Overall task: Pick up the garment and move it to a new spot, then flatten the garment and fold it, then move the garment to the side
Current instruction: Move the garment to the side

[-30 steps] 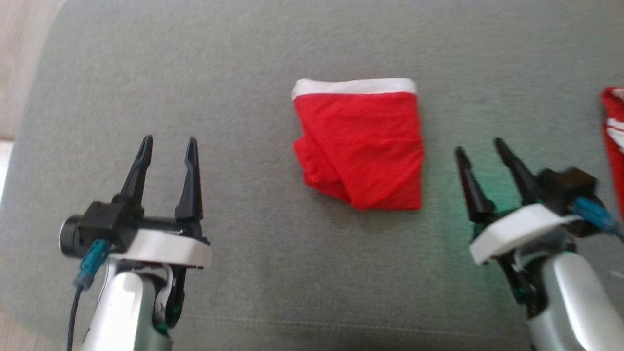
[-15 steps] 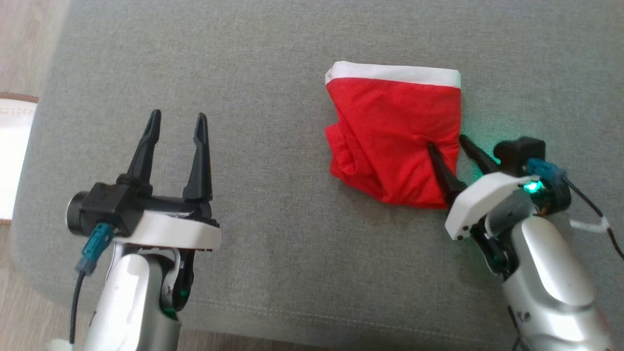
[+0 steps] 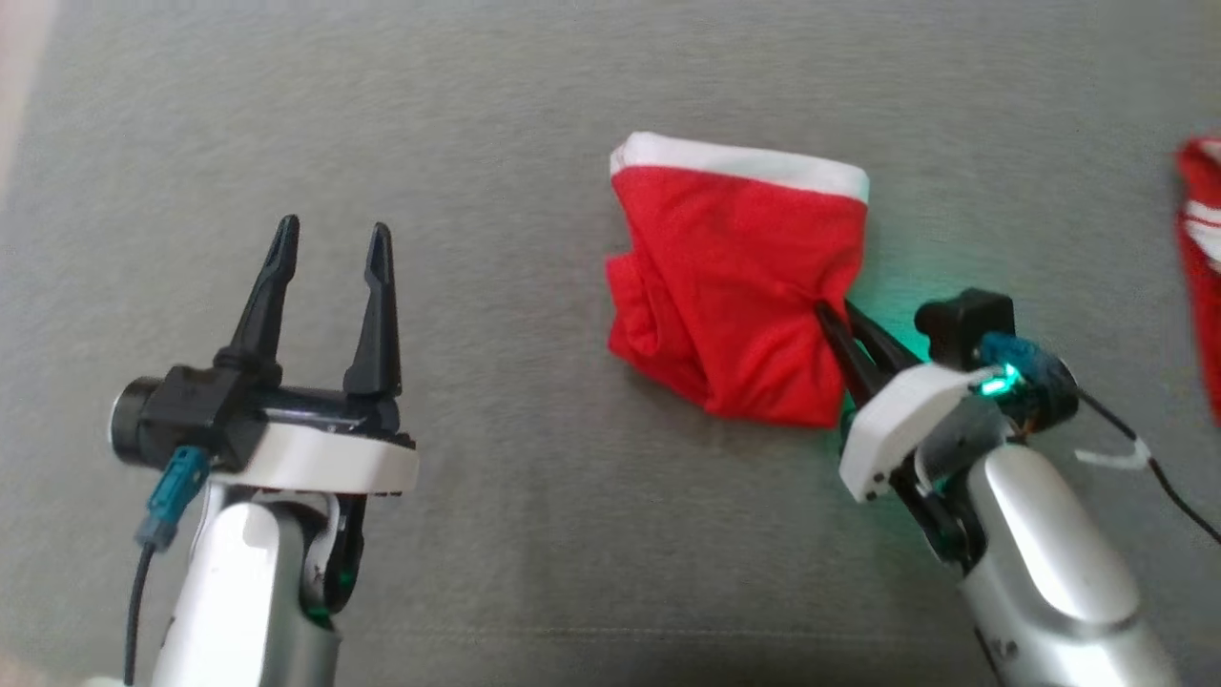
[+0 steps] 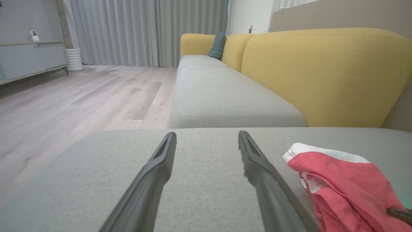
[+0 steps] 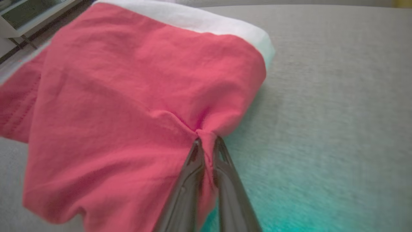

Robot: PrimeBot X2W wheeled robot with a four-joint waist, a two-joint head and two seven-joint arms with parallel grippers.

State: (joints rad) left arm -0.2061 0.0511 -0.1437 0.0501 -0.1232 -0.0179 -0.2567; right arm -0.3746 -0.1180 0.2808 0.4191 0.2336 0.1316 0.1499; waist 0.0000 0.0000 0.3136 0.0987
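A folded red cloth garment (image 3: 734, 286) is laid on a grey fabric sofa cushion (image 3: 534, 124), right of centre, with its waistband at the far edge. The dark two-fingered right gripper (image 3: 835, 307) is set at its near right edge, cloth pinched between the fingers. The left gripper (image 3: 333, 227) is held well apart to the left. A second red cloth (image 3: 1200, 267) is seen further right.

Bare grey cushion (image 3: 515, 458) lies wide between the left pincer (image 3: 329, 239) and the red garment (image 3: 734, 286). Another red cloth (image 3: 1200, 248) lies at the far right edge.
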